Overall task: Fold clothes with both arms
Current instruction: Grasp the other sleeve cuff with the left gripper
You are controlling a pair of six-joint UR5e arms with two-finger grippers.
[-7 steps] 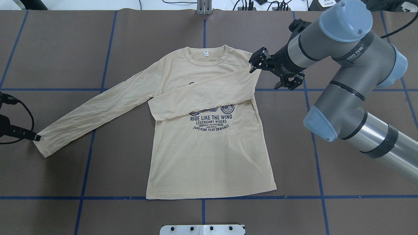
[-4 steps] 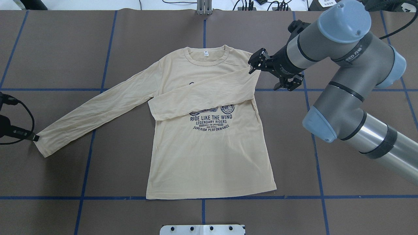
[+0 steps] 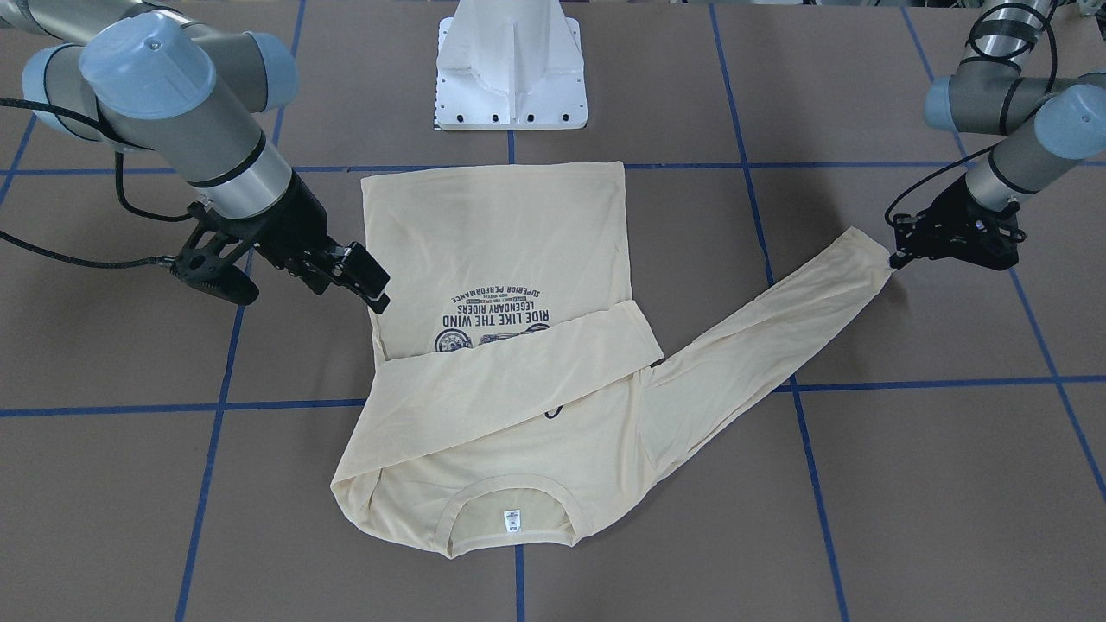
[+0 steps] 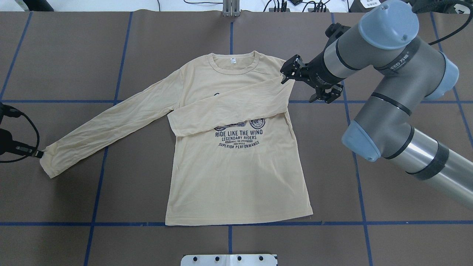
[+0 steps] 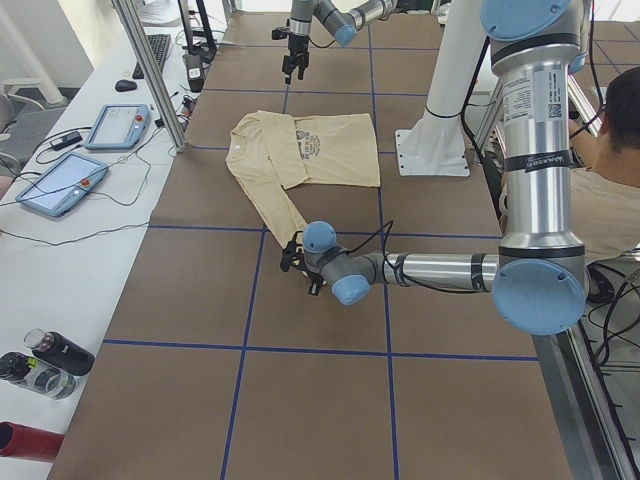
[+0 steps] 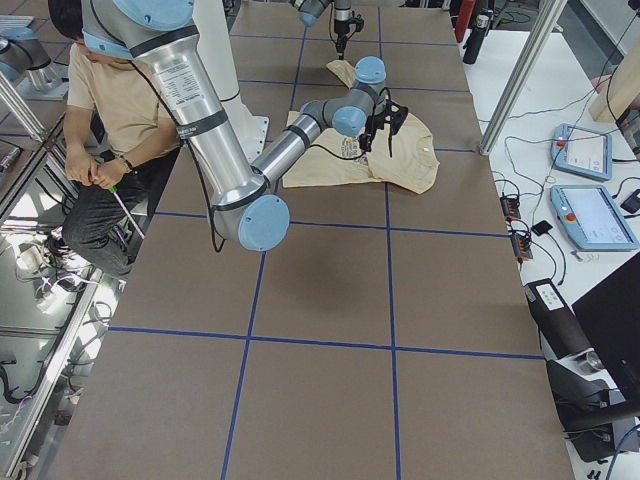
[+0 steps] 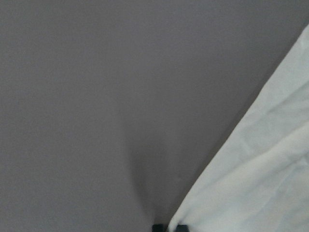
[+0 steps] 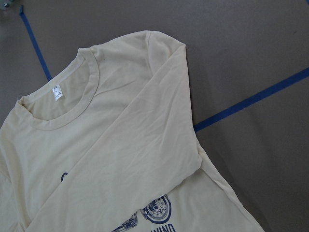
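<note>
Shirt [image 4: 236,177], cream-yellow long-sleeved jersey | right jaws spread beside its folded shoulder | left jaws at cuff, shut on it

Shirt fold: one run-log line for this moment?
shirt flat, print up | one sleeve folded across chest | other sleeve outstretched | left gripper at its cuff, shut on it | right gripper open beside shoulder
</note>
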